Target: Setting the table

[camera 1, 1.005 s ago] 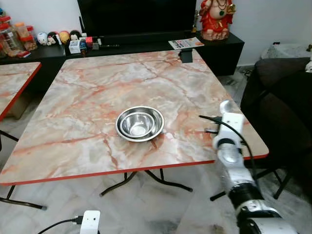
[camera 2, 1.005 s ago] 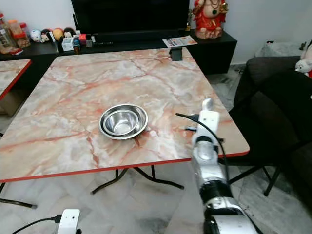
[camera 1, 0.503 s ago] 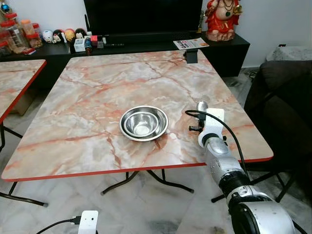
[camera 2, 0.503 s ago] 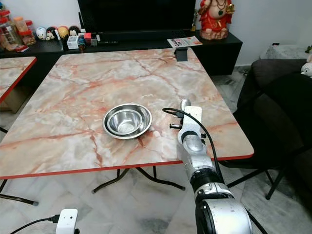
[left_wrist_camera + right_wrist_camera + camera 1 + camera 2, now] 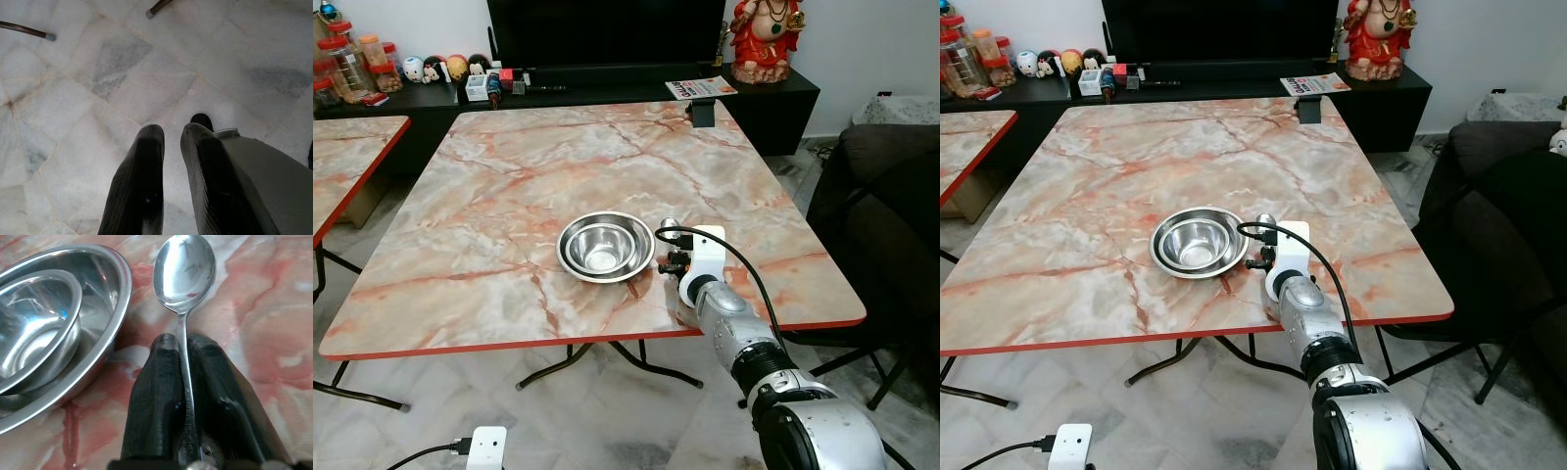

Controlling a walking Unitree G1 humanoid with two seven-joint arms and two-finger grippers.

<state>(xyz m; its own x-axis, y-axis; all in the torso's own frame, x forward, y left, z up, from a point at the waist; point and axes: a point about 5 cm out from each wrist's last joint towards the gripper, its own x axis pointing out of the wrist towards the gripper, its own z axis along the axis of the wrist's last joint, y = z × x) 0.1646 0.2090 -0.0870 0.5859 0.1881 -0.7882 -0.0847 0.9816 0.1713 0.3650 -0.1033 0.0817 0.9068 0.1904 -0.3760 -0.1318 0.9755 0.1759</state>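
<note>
Left eye view: we see our right gripper (image 5: 668, 235) out over the marble table (image 5: 509, 186), just beside the steel bowls (image 5: 605, 246); a bit of spoon (image 5: 667, 224) shines past its tip.
Right eye view: same scene for us, our silver right arm reaching from the near table edge, the bowls just off the gripper's left side, a dark sofa (image 5: 1518, 196) well off to the right, a TV cabinet (image 5: 1185, 83) beyond the far edge.
Left wrist view: our left gripper (image 5: 172, 134) hangs over pale floor tiles (image 5: 98, 88); its two black fingers (image 5: 142, 181) stand a narrow gap apart with nothing between them.
Right wrist view: our jaws are clamped on the spoon's handle, the stem running straight up between the fingers (image 5: 151, 396). The spoon's bowl sits just ahead of the fingertips, face up, over the marble. The nested steel bowls, a small one inside a wider one, lie just to one side of the jaws, rim near the spoon; we cannot tell if they touch.
</note>
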